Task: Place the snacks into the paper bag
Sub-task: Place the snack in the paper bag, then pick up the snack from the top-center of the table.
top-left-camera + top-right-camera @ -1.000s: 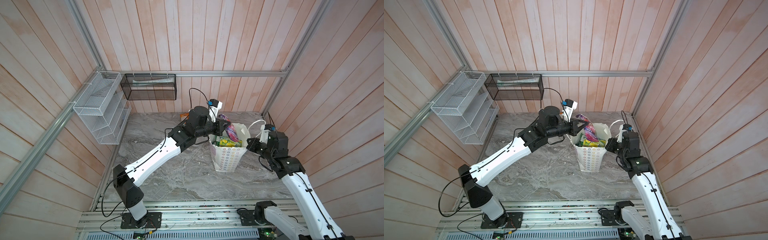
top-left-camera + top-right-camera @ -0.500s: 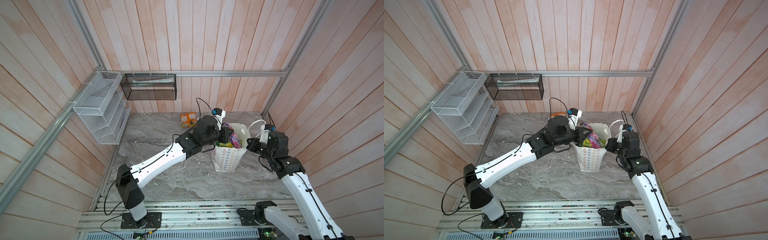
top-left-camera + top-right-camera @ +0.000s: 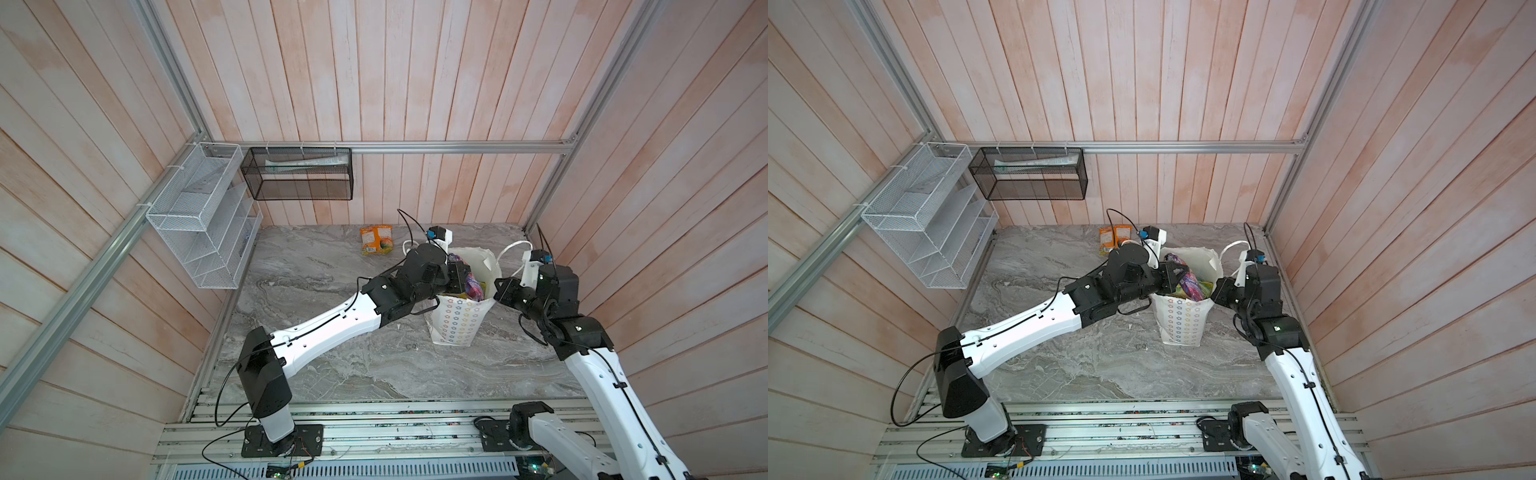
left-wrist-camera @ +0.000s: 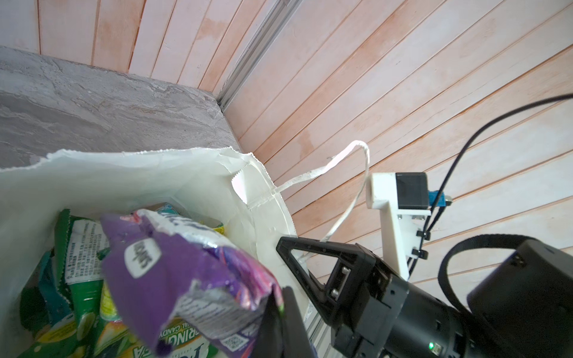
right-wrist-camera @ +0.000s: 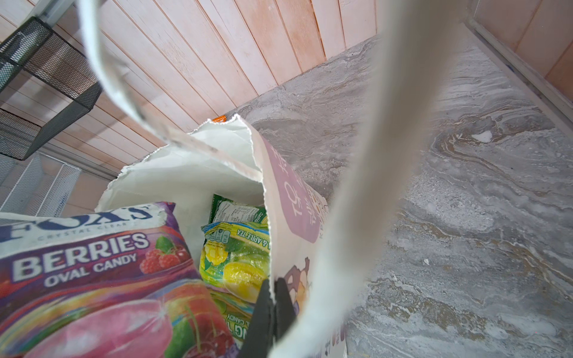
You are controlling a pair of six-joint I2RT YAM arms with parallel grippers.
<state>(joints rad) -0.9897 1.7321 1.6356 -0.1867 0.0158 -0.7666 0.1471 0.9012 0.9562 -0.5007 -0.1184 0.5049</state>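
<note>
The white paper bag (image 3: 457, 324) (image 3: 1183, 326) stands upright at the right of the marble table. My left gripper (image 4: 280, 310) (image 3: 457, 276) is shut on a corner of a purple snack pouch (image 4: 186, 272) (image 5: 93, 263), which hangs in the bag's mouth. Green and yellow-green snacks (image 4: 80, 248) (image 5: 235, 257) lie inside beneath it. My right gripper (image 5: 273, 297) (image 3: 498, 289) is shut on the bag's right rim. One orange snack lies on the table by the back wall.
A white wire rack (image 3: 203, 216) hangs on the left wall and a black mesh basket (image 3: 299, 174) on the back wall. The bag's cord handle (image 5: 372, 155) loops close across the right wrist view. The right wall stands just behind my right arm.
My left arm has swung right and down, bringing the purple pouch from above the bag's left rim into its mouth. The right arm and the bag have stayed put.
</note>
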